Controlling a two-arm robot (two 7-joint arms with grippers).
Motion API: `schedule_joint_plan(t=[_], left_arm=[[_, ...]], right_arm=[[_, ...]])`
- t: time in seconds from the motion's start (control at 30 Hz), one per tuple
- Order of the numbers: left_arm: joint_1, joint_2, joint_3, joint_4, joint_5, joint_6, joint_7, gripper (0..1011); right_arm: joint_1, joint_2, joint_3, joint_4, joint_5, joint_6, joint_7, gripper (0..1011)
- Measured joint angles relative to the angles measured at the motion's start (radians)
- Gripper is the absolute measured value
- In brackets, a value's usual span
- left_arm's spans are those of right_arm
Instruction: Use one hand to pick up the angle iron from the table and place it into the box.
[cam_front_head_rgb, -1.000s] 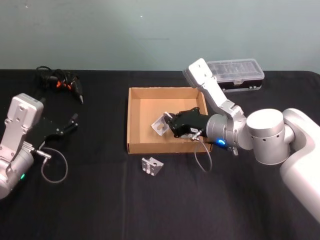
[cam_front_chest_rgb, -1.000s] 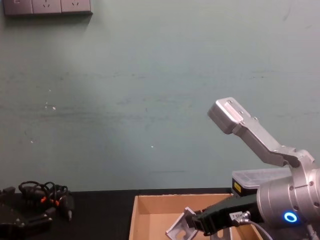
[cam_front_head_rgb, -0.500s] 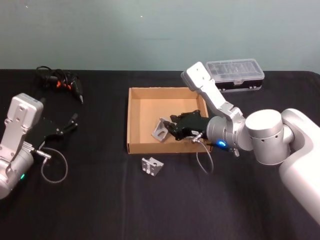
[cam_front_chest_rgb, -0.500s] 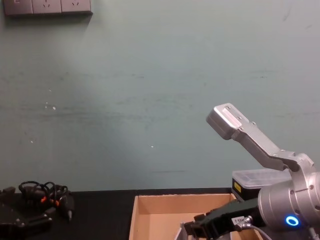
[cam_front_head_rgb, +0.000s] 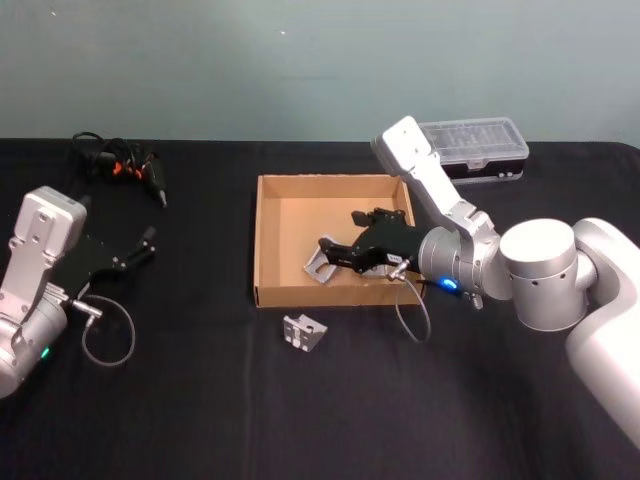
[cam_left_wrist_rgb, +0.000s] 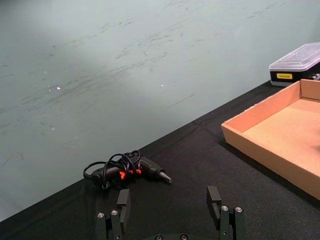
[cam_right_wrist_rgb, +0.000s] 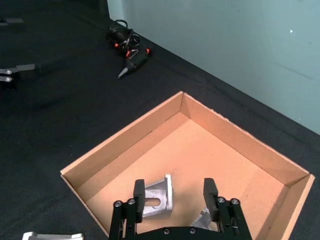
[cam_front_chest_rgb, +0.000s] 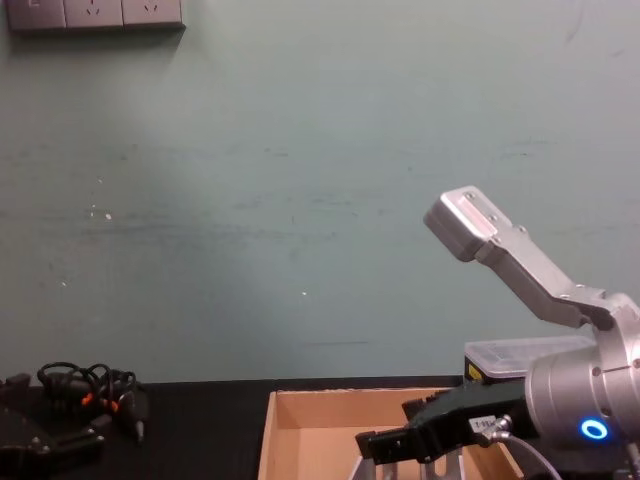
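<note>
An angle iron (cam_front_head_rgb: 317, 266) of grey metal lies on the floor of the box (cam_front_head_rgb: 258, 240), near its front wall. My right gripper (cam_front_head_rgb: 342, 234) hovers open just above it, holding nothing. In the right wrist view the same angle iron (cam_right_wrist_rgb: 157, 202) rests inside the box (cam_right_wrist_rgb: 125, 145) below the spread right gripper (cam_right_wrist_rgb: 174, 192), and another grey piece (cam_right_wrist_rgb: 202, 219) peeks out beside one finger. Another angle iron (cam_front_head_rgb: 303, 332) sits on the black table (cam_front_head_rgb: 200, 400) in front of the box. My left gripper (cam_left_wrist_rgb: 169, 199) is parked open at the far left.
A clear-lidded plastic case (cam_front_head_rgb: 475, 148) stands behind the box at the back right. A tangle of black cables with orange marks (cam_front_head_rgb: 120, 165) lies at the back left. The box's low walls (cam_front_chest_rgb: 330, 398) surround the right gripper (cam_front_chest_rgb: 400, 440).
My right gripper has opened and let go of the angle iron, which dropped from its fingers onto the box floor. The left arm has not moved.
</note>
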Motion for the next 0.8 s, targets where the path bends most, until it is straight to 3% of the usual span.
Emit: schedule_joint_plan(t=[0.37,0.8], left_arm=[[0.0,0.0,0.0,0.0,0.0,0.0,0.0,1000],[0.0,0.0,0.0,0.0,0.0,0.0,0.0,1000]], right_arm=[[-0.083,0.038,0.045,-0.135,-0.006,-0.018,-0.002,1002],[-0.234,0.112,0.095,-0.369,0.027,-0.009,-0.006,1003]])
